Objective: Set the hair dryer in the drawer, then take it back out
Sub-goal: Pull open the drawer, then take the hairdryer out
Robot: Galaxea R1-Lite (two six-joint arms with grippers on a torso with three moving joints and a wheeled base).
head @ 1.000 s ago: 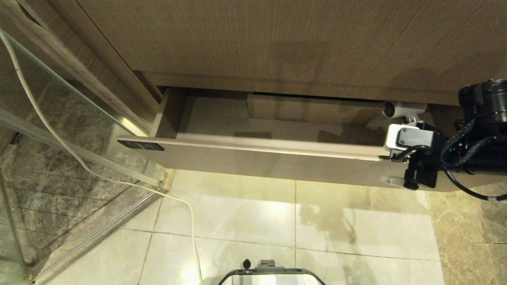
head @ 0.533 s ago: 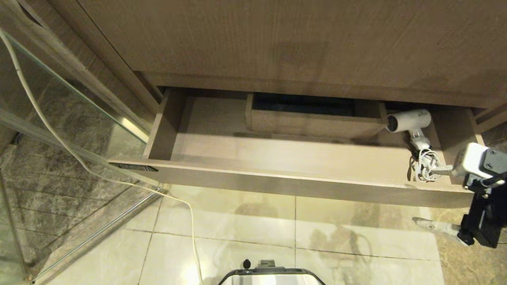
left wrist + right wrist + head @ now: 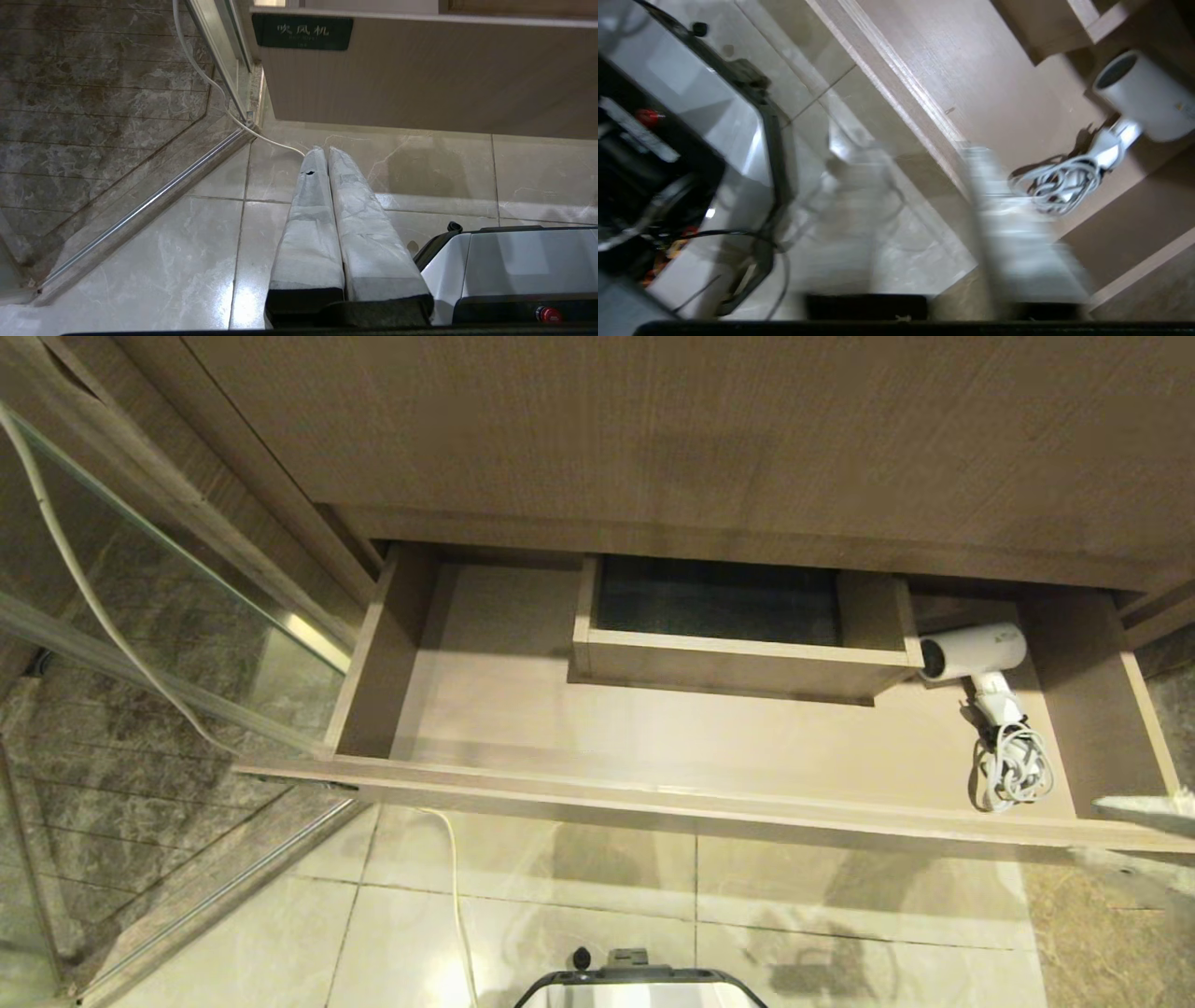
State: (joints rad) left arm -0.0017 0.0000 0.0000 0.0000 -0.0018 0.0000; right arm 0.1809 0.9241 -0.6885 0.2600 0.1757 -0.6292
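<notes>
Wood-grain drawer (image 3: 653,784) pulled open; white hair dryer (image 3: 976,653) lying at its right end beside boxed cutout (image 3: 738,658), cord coiled nearer front. Left claw (image 3: 322,154) pressed together above floor (image 3: 579,887). Right claw (image 3: 924,158) blurred at front edge, spread apart, empty.

The drawer (image 3: 485,709) stands pulled open — the white hair dryer (image 3: 976,653) lies inside at its right end, cord bundled.

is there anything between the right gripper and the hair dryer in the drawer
Nothing visible. The hair dryer lies uncovered at the right end of the open drawer, its bundled cord toward the front. The right gripper hangs near the drawer's front right corner; only the low front panel's top edge sits between them.
</notes>
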